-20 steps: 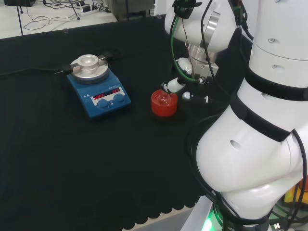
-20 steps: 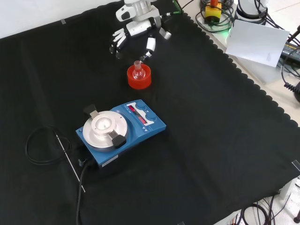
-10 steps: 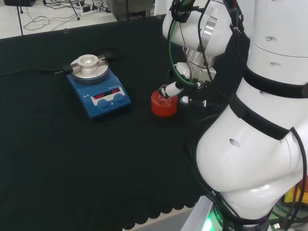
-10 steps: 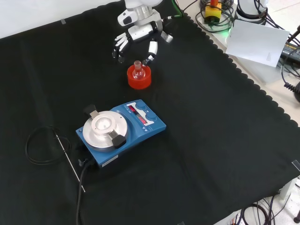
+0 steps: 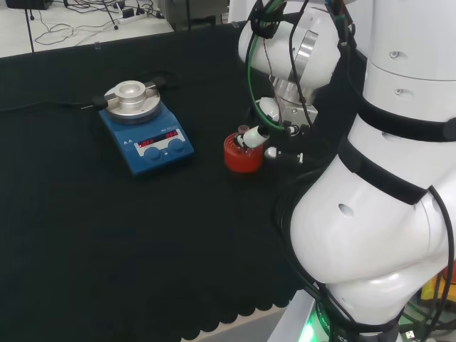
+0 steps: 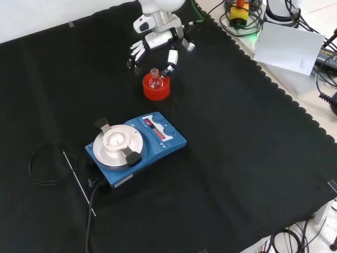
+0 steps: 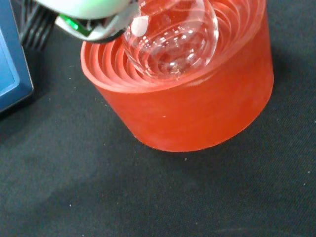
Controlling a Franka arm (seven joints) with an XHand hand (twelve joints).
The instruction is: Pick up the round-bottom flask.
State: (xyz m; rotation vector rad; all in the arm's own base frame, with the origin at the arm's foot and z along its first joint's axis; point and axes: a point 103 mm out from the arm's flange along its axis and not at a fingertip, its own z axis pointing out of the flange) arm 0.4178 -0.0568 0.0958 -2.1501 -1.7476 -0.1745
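Note:
A small clear round-bottom flask (image 6: pixel 155 79) sits upright in a red ribbed ring stand (image 6: pixel 157 89) on the black cloth. In the wrist view its glass bulb (image 7: pixel 173 39) rests in the stand's ribbed bowl (image 7: pixel 197 113). The hand (image 6: pixel 156 42) hovers just beyond the stand in the front view, open. Its straight fingers (image 6: pixel 135 53) spread to the flask's left and its thumb (image 6: pixel 171 57) reaches down close beside the neck. In the head view the hand (image 5: pixel 285 114) is right of the stand (image 5: pixel 241 154), its thumb tip (image 5: pixel 254 135) at the stand's rim. Whether it touches the flask I cannot tell.
A blue hotplate stirrer (image 6: pixel 134 148) with a round metal top stands nearer the camera in the front view, left of the stand in the head view (image 5: pixel 144 125). A black cable and thin probe (image 6: pixel 52 166) lie to its left. The arm's white links (image 5: pixel 377 178) stand at the head view's right.
The hand has come closer to the flask, leftward in the head view and downward in the front view. Its thumb now reaches the stand's rim. The flask and stand have not moved.

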